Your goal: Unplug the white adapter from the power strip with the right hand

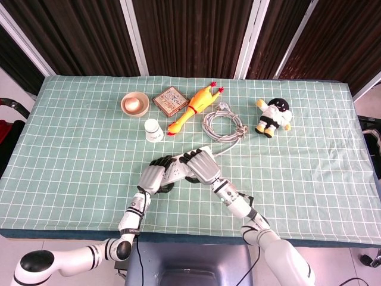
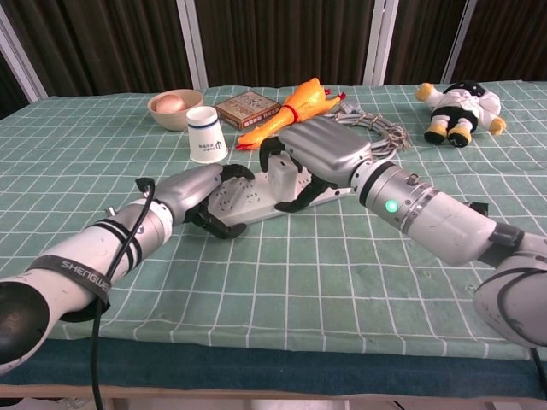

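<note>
Bright, even overhead light; both views sharp, shadows soft and short (faint glare on the metal forearms).
</note>
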Tool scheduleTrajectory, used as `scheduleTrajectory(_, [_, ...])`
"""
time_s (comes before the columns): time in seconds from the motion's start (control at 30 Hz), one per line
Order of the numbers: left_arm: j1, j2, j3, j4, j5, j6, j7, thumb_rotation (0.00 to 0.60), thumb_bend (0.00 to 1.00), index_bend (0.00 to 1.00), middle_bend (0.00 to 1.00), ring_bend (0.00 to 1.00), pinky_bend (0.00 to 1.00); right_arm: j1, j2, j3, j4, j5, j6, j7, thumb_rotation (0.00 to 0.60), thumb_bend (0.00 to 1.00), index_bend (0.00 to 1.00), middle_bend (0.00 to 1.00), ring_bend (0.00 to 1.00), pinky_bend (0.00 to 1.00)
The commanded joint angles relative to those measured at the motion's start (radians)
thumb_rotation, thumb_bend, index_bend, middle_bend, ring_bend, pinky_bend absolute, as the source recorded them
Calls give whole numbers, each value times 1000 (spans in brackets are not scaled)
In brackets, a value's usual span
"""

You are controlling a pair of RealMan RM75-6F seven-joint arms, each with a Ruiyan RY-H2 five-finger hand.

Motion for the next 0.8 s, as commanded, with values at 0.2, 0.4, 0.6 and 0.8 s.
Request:
scheduleTrajectory(0.2, [2, -3, 1, 5, -1, -2, 1, 600, 359, 205, 334, 427, 563, -7, -9, 10, 9, 10, 30, 5, 600, 684, 854, 679, 707, 763])
scheduleTrajectory(0.4, [3, -5, 2, 9, -1, -3, 0, 600, 359, 204, 327, 427, 563, -10, -14, 16, 12, 16, 49, 2, 600, 726, 873, 696, 729, 780])
scheduleTrajectory(0.6, [6, -5, 4, 11, 0, -4, -2, 600, 360, 205, 325, 426, 563, -11, -14, 29, 5, 26, 78, 6, 600, 726, 872, 696, 729, 780])
scheduleTrajectory(0.8, [9, -3, 6, 7, 6, -3, -3, 600, 360, 205, 322, 425, 562, -18, 0, 61, -27, 51, 126, 15, 600, 726, 873, 696, 729, 780])
